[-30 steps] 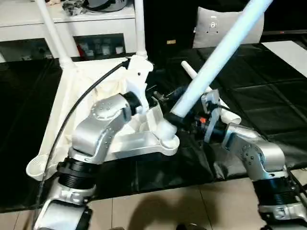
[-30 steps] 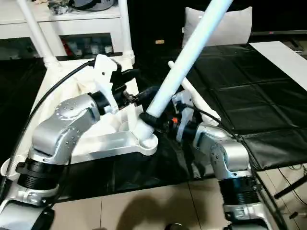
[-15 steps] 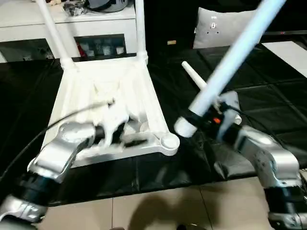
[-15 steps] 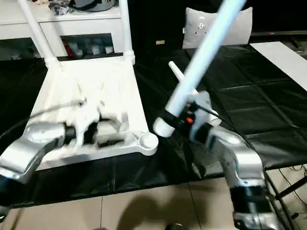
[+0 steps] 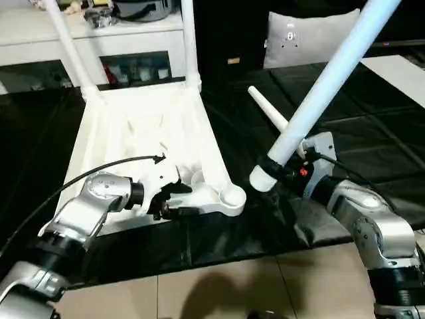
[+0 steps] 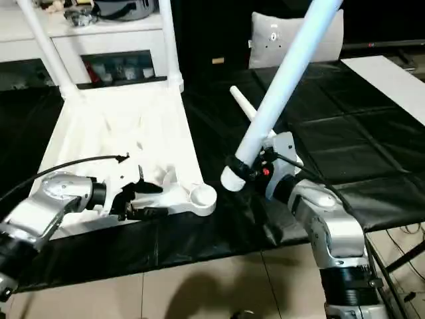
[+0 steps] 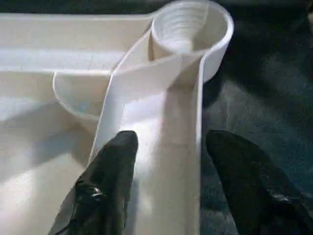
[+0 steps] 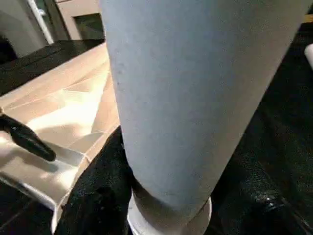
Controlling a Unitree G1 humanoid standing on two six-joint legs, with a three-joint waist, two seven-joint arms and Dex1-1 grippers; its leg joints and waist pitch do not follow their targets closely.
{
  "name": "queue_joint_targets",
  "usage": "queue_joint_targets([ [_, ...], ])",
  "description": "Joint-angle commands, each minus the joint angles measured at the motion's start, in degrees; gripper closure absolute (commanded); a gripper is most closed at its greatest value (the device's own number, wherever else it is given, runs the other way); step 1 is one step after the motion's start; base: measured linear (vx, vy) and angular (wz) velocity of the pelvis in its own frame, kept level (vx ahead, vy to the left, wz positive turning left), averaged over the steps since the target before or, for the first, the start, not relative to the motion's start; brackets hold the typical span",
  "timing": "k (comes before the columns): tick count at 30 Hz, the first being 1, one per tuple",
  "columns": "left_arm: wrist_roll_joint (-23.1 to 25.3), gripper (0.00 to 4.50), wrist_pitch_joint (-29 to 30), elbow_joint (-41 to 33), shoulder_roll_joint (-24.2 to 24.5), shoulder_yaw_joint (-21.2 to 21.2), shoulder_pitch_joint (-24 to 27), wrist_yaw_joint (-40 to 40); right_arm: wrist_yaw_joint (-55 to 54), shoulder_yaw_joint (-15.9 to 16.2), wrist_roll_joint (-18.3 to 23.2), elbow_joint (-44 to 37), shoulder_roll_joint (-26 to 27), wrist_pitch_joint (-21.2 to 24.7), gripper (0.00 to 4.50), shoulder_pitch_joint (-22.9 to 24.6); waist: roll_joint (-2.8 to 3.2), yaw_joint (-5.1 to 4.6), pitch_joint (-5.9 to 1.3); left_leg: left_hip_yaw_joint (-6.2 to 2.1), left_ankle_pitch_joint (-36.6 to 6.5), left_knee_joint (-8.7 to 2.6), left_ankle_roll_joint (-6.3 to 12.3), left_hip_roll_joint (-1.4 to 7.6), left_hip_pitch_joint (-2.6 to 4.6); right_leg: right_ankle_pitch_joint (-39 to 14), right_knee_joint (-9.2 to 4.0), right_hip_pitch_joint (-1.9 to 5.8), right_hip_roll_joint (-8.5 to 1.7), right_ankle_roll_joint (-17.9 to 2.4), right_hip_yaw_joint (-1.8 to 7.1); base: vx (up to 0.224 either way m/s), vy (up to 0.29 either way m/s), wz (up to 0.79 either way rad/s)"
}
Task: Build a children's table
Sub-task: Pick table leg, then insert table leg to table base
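So the table top (image 5: 146, 143) is lying upside down on the black mat (image 5: 372, 133), ribbed underside facing up, taking up the left-center of the frame. Two legs are already standing in its far corner sockets, one leg (image 5: 66, 46) at the upper left and another leg (image 5: 190, 43) just right of it. The near-right corner socket (image 5: 232, 196) is empty. The left gripper (image 5: 174, 201) sits at the near edge of the top with its fingers (image 7: 110, 171) spread wide on either side of the rib that runs to that socket. The right gripper (image 5: 287, 169) is clamped around the fat end of a third leg (image 5: 325, 80), which slants up toward the upper right corner, its base hanging just right of the empty socket. A fourth leg (image 5: 269, 109) lies flat on the mat behind it. Grey cushion (image 5: 302, 36) at the top.
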Motion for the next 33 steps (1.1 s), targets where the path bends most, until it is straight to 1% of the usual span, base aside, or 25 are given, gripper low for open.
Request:
queue_joint_targets([
  [1, 0.72, 1.98, -1.07, 0.85, 0.6, 0.43, -0.36, -0.33, 1.33, 0.06, 1.77, -2.16, -0.52, 0.58, 2.63, 0.35, 0.26, -0.19, -3.97, 0.43, -9.13, -4.39, 2.81, 0.79, -0.54, -25.43, -4.94, 3.99, -2.89, -2.82, 2.56, 0.0, 0.0, 0.0],
  [3, 0.77, 2.19, -1.31, 1.12, 0.84, 0.66, 0.17, -0.44, 1.86, 0.58, 2.02, -2.74, -0.51, 1.45, 2.63, 0.6, 0.36, -0.2, -3.88, 0.38, -9.95, -4.48, 2.78, 0.88, -0.56, -25.77, -4.96, 4.0, -2.89, -2.93, 2.53, 0.0, 0.0, 0.0],
  [4, 0.4, 2.19, -0.98, 0.69, 0.79, 0.76, 0.59, -0.65, 1.87, 0.54, 2.36, -2.91, -0.39, 1.98, 2.63, 0.54, 0.6, -0.2, -3.84, 0.37, -10.19, -4.5, 2.72, 0.89, -0.5, -25.95, -4.99, 3.95, -2.89, -2.96, 2.52, 0.0, 0.0, 0.0],
  [5, 0.16, 2.31, -0.84, 0.54, 0.69, 0.8, 0.81, -0.82, 1.9, 0.5, 2.62, -2.93, -0.34, 2.29, 2.63, 0.49, 0.14, -0.29, -3.84, 0.41, -10.44, -4.51, 2.72, 0.88, -0.54, -26.28, -5.11, 3.98, -2.85, -2.79, 2.51, 0.0, 0.0, 0.0],
  [6, -0.04, 2.43, -0.83, 0.38, 0.58, 0.9, 1.22, -0.76, 1.81, 0.52, 2.78, -2.8, -0.18, 2.5, 2.63, 0.22, -0.01, -0.21, -3.89, 0.42, -10.14, -4.48, 2.7, 0.84, -0.57, -26.3, -5.05, 4.01, -2.91, -2.75, 2.54, 0.0, 0.0, 0.0],
  [7, -0.15, 2.51, -0.89, 0.36, 0.51, 0.96, 1.46, -0.7, 1.76, 0.55, 2.85, -2.66, -0.06, 2.59, 2.63, 0.01, 0.26, -0.2, -3.8, 0.41, -10.17, -4.52, 2.63, 0.9, -0.52, -26.88, -5.06, 3.86, -2.97, -2.75, 2.54, 0.0, 0.0, 0.0],
  [9, -0.14, 2.58, -1.59, 1.32, 0.08, 1.37, 1.7, -0.83, 2.49, 0.98, 3.04, -2.23, -0.05, 3.21, 2.63, -0.88, 0.24, -0.23, -3.83, 0.42, -10.24, -4.48, 2.6, 0.86, -0.48, -27.01, -5.13, 3.84, -2.95, -2.66, 2.54, 0.0, 0.0, 0.0],
  [10, -0.02, 2.76, -2.24, 2.29, -0.36, 1.64, 1.66, -1.16, 3.44, 1.35, 3.38, -2.01, -0.24, 3.71, 2.63, -1.59, 0.18, -0.24, -3.82, 0.47, -10.06, -4.44, 2.76, 0.71, -0.55, -27.09, -5.23, 3.87, -2.88, -2.51, 2.5, 0.0, 0.0, 0.0],
  [11, -0.01, 2.76, -2.29, 2.35, -0.38, 1.64, 1.66, -1.2, 3.52, 1.39, 3.4, -2.0, -0.27, 3.72, 2.63, -1.65, 0.12, -0.21, -3.83, 0.47, -9.81, -4.42, 2.79, 0.72, -0.57, -27.17, -5.2, 3.87, -2.94, -2.41, 2.5, 0.0, 0.0, 0.0],
  [12, 0.08, 2.88, -2.83, 2.89, -0.58, 1.58, 1.62, -1.55, 4.36, 1.86, 3.46, -1.77, -0.64, 3.64, 2.63, -2.43, -0.16, -0.15, -3.85, 0.52, -9.68, -4.38, 2.9, 0.73, -0.53, -27.56, -5.2, 3.86, -2.99, -2.18, 2.51, 0.0, 0.0, 0.0],
  [13, 0.09, 3.03, -2.97, 3.02, -0.64, 1.54, 1.65, -1.64, 4.58, 2.1, 3.4, -1.59, -0.74, 3.7, 2.63, -2.95, -0.05, -0.12, -3.84, 0.46, -9.63, -4.43, 2.88, 0.81, -0.54, -27.61, -5.14, 3.87, -3.03, -2.19, 2.53, 0.0, 0.0, 0.0],
  [15, 0.2, 3.11, -3.21, 3.25, -0.82, 1.49, 1.75, -1.66, 5.11, 2.68, 3.22, -0.99, -0.82, 4.22, 2.63, -4.31, -0.21, -0.14, -3.9, 0.43, -8.9, -4.47, 3.01, 0.9, -0.63, -26.74, -4.96, 3.87, -3.01, -2.38, 2.62, 0.0, 0.0, 0.0],
  [16, 0.28, 3.29, -3.31, 3.36, -0.92, 1.47, 1.78, -1.61, 5.36, 3.07, 2.92, -0.66, -0.88, 4.24, 2.63, -4.87, -0.16, -0.17, -3.87, 0.46, -8.65, -4.47, 3.05, 0.9, -0.67, -26.46, -4.93, 3.86, -3.0, -2.56, 2.67, 0.0, 0.0, 0.0],
  [18, 0.2, 3.39, -3.67, 3.86, -1.44, 1.54, 1.77, -1.49, 5.94, 4.71, 1.65, 0.49, -1.01, 4.34, 2.63, -6.59, -0.53, -0.16, -3.84, 0.57, -8.44, -4.43, 3.02, 0.86, -0.65, -26.81, -4.99, 3.83, -3.0, -2.55, 2.69, 0.0, 0.0, 0.0],
  [19, 0.12, 3.52, -3.88, 4.2, -1.72, 1.65, 1.72, -1.52, 6.23, 5.26, 1.31, 0.86, -0.98, 4.56, 2.63, -7.2, -0.38, -0.11, -3.88, 0.55, -8.4, -4.41, 2.93, 0.88, -0.57, -26.81, -4.86, 3.81, -3.04, -2.63, 2.69, 0.0, 0.0, 0.0],
  [21, 0.07, 3.71, -4.02, 4.43, -1.91, 1.74, 1.69, -1.55, 6.43, 5.59, 1.11, 1.08, -0.95, 4.71, 2.63, -7.56, -0.32, -0.09, -3.86, 0.58, -8.25, -4.43, 2.92, 0.91, -0.59, -26.84, -4.95, 3.8, -3.09, -2.61, 2.75, 0.0, 0.0, 0.0],
  [22, 0.26, 3.8, -4.54, 5.17, -2.42, 1.75, 1.63, -1.76, 7.14, 6.32, 0.95, 1.86, -0.81, 4.76, 2.63, -8.5, -0.97, -0.14, -3.85, 0.65, -8.09, -4.44, 3.01, 0.95, -0.7, -26.82, -5.01, 3.83, -3.06, -2.47, 2.8, 0.0, 0.0, 0.0],
  [23, 0.52, 3.88, -5.03, 5.82, -2.92, 1.65, 1.65, -1.96, 7.92, 7.34, 0.41, 2.72, -0.94, 4.28, 2.63, -9.5, -0.69, -0.05, -3.9, 0.6, -7.99, -4.39, 3.0, 0.86, -0.67, -27.16, -4.85, 3.82, -3.11, -2.57, 2.73, 0.0, 0.0, 0.0],
  [25, 0.75, 4.06, -5.24, 6.03, -3.14, 1.38, 1.76, -2.12, 8.41, 8.05, 0.29, 3.35, -1.31, 5.05, 2.63, -10.31, -0.63, -0.06, -3.82, 0.62, -8.34, -4.43, 2.91, 0.98, -0.54, -27.63, -5.03, 3.7, -3.17, -2.44, 2.78, 0.0, 0.0, 0.0],
  [26, 1.02, 4.16, -5.47, 6.14, -3.22, 1.19, 1.8, -2.11, 9.24, 8.5, 0.34, 3.71, -1.7, 5.42, 2.63, -10.78, -0.77, 0.01, -3.84, 0.6, -8.31, -4.46, 2.92, 1.02, -0.54, -27.32, -4.92, 3.74, -3.12, -2.49, 2.82, 0.0, 0.0, 0.0],
  [27, 1.11, 4.16, -5.55, 6.18, -3.24, 1.13, 1.81, -2.1, 9.53, 8.64, 0.35, 3.82, -1.82, 5.5, 2.63, -10.92, -0.74, 0.03, -3.82, 0.59, -8.33, -4.47, 2.98, 1.05, -0.59, -27.13, -4.86, 3.77, -3.14, -2.5, 2.87, 0.0, 0.0, 0.0],
  [28, 1.21, 4.34, -5.67, 6.25, -3.28, 1.09, 1.81, -2.1, 9.91, 8.94, 0.22, 4.03, -2.12, 5.61, 2.63, -11.19, -0.74, 0.08, -3.83, 0.57, -8.18, -4.51, 2.94, 1.08, -0.61, -27.05, -4.86, 3.79, -3.17, -2.34, 2.89, 0.0, 0.0, 0.0],
  [30, 0.91, 4.43, -5.85, 6.15, -3.57, 1.28, 1.76, -2.23, 11.43, 10.0, -0.16, 4.66, -3.03, 5.97, 2.63, -11.78, -0.76, 0.09, -3.87, 0.59, -8.03, -4.49, 2.92, 1.08, -0.67, -26.71, -4.8, 3.82, -3.21, -2.46, 2.92, 0.0, 0.0, 0.0],
  [31, 0.64, 4.48, -5.92, 5.94, -3.93, 1.46, 1.67, -2.45, 13.33, 11.44, -0.86, 5.28, -4.24, 6.27, 2.63, -12.27, -1.09, 0.16, -3.92, 0.62, -7.6, -4.47, 3.07, 1.08, -0.71, -26.28, -4.68, 3.89, -3.19, -2.58, 2.96, 0.0, 0.0, 0.0],
  [33, 0.68, 4.5, -6.09, 5.88, -4.06, 1.41, 1.65, -2.83, 14.16, 12.14, -1.02, 5.63, -4.75, 6.84, 2.63, -12.57, -1.05, 0.15, -3.9, 0.65, -7.03, -4.45, 3.23, 1.13, -0.79, -25.7, -4.57, 3.92, -3.19, -2.9, 3.03, 0.0, 0.0, 0.0],
])
